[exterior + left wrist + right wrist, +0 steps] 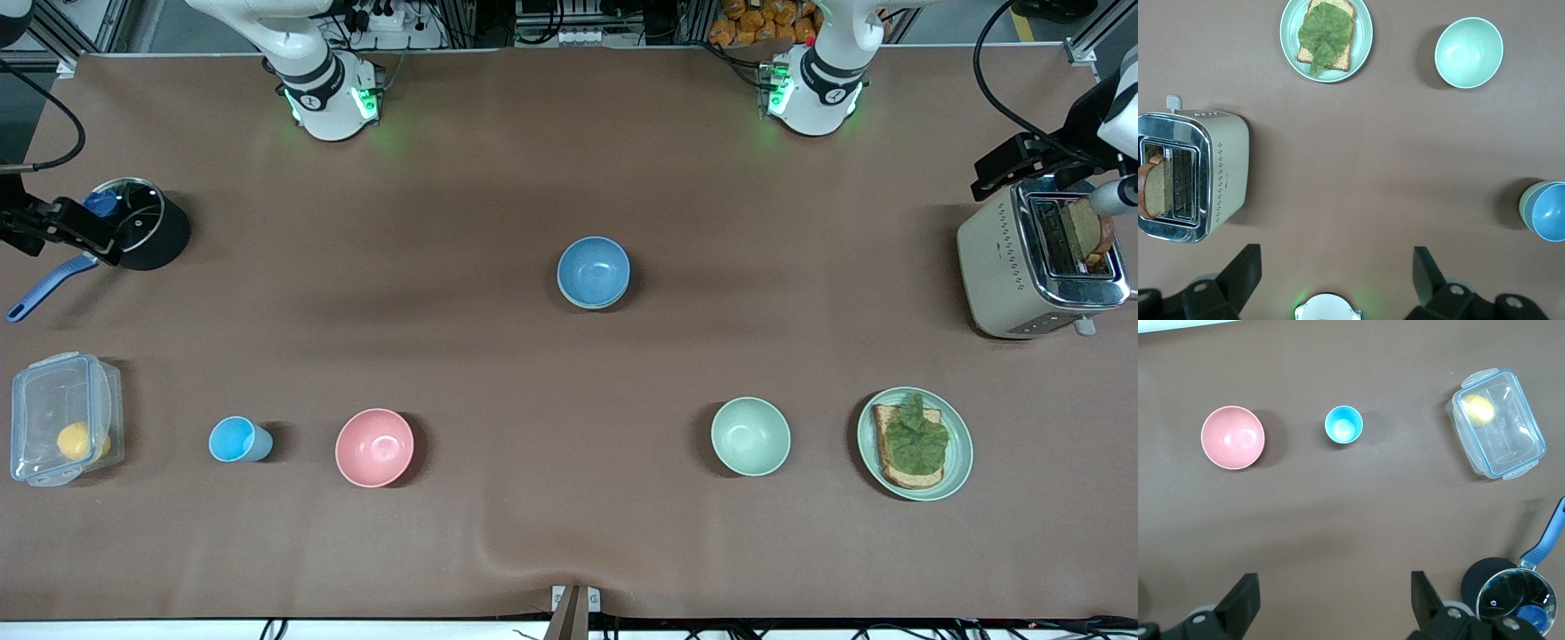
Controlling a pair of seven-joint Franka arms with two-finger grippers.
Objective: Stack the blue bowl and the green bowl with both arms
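Pink bowl [374, 447], light-blue cup [237, 439], pale mint bowl [750, 436] and a green plate [955, 462] carrying toast with a lettuce leaf [917, 438] form the row nearest the front camera, with a clear lidded box [62, 431] holding something yellow at the right arm's end of the surface [533, 498]. Farther from that camera, near the middle, the blue bowl [593, 270] sits nested inside the green bowl [587, 302]. Both are upright with their mouths facing up; being round, they have no long axis.

From the front, only a thin sage rim shows under the blue bowl. The left wrist view shows the green wall [1525, 203] wrapping the blue bowl [1550, 213] more plainly.

Left pincer [1337, 270] hangs spread wide and empty, high over the toaster [1022, 267] at its own end of the surface; a slice of bread stands in one slot. Right pincer [1336, 595] is likewise wide and empty, up over the black pot [147, 227] with its glass lid and blue handle. The front and wrist views show the pincers' fingers.
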